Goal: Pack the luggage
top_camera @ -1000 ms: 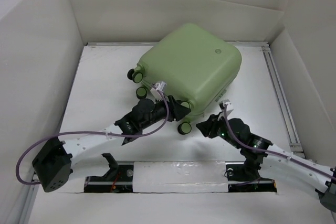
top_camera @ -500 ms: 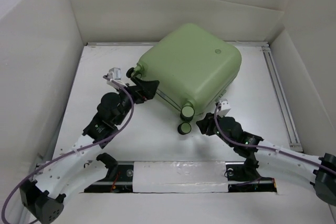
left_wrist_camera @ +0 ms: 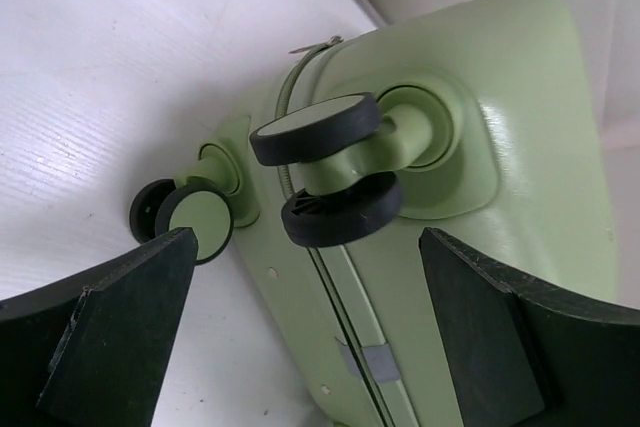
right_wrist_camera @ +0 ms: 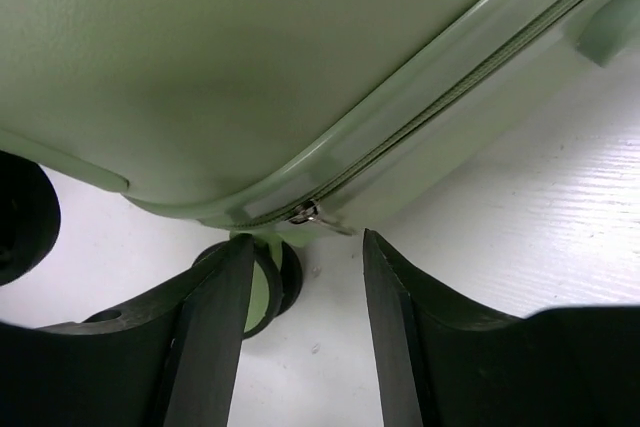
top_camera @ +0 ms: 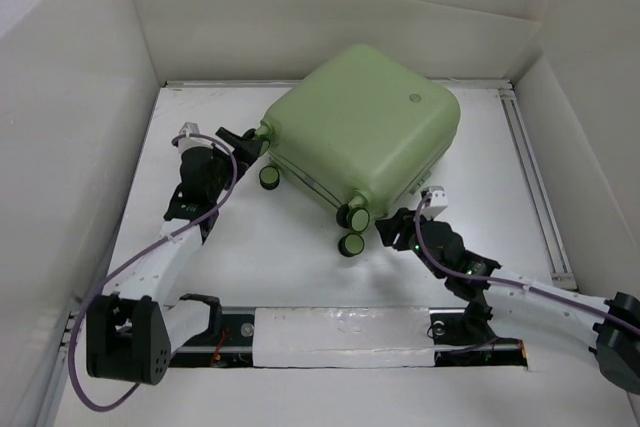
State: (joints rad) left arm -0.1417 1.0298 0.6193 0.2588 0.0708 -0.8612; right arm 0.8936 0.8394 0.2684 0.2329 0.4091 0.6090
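Note:
The pale green luggage (top_camera: pixel 365 132) lies flat and closed at the back middle of the table, wheels toward the front left. My left gripper (top_camera: pixel 243 142) is wide open at its left corner. In the left wrist view (left_wrist_camera: pixel 310 347) its jaws straddle the zipper seam below a double wheel (left_wrist_camera: pixel 330 177); a second wheel (left_wrist_camera: pixel 190 222) sits to the left. My right gripper (top_camera: pixel 390 232) is open at the near corner. In the right wrist view (right_wrist_camera: pixel 305 247) the metal zipper pull (right_wrist_camera: pixel 318 215) hangs just above the gap between the fingers, untouched.
White walls enclose the table on the left, back and right. A metal rail (top_camera: pixel 535 182) runs along the right side. A front wheel (top_camera: pixel 351 244) rests on the table beside the right gripper, also seen in the right wrist view (right_wrist_camera: pixel 265 282).
The left arm swung from the suitcase's near corner out to its left corner by the wheels. The right gripper edged closer to the near corner and its zipper pull.

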